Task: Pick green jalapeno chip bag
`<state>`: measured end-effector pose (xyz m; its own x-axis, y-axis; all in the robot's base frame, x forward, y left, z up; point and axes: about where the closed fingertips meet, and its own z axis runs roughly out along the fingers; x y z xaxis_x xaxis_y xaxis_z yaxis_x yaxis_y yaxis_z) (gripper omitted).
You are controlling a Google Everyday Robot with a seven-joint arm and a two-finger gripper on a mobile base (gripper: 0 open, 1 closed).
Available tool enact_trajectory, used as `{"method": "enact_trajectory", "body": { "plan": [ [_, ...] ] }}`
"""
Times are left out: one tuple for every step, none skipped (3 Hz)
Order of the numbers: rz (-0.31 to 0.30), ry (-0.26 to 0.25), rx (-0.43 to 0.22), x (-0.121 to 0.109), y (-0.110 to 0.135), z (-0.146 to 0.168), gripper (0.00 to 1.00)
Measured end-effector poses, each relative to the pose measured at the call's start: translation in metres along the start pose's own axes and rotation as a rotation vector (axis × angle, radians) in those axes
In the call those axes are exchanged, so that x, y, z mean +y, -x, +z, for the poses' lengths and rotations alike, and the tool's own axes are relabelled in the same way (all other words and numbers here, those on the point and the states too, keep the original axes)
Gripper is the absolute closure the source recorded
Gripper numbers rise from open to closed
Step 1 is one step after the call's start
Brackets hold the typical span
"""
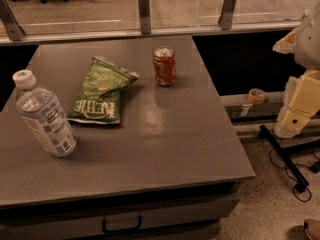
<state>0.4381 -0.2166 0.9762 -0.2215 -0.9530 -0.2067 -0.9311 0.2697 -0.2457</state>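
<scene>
The green jalapeno chip bag (102, 91) lies flat and crumpled on the grey table (170, 144), left of centre, with white "KETTLE" lettering at its near end. My gripper (292, 121) hangs at the far right edge of the view, off the table's right side and above the floor. It is well apart from the bag and touches nothing.
A red soda can (164, 66) stands upright just right of the bag's far end. A clear plastic water bottle (44, 117) stands at the table's near left. A roll of tape (257, 95) sits on a ledge to the right. A glass railing (144, 9) runs behind the table.
</scene>
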Motion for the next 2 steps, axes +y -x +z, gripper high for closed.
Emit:
{"method": "enact_trajectory", "body": {
  "plan": [
    [0.000,0.000,0.000,0.000,0.000,0.000,0.00],
    [-0.129,0.007,-0.051,0.000,0.031,0.007,0.00]
  ]
}}
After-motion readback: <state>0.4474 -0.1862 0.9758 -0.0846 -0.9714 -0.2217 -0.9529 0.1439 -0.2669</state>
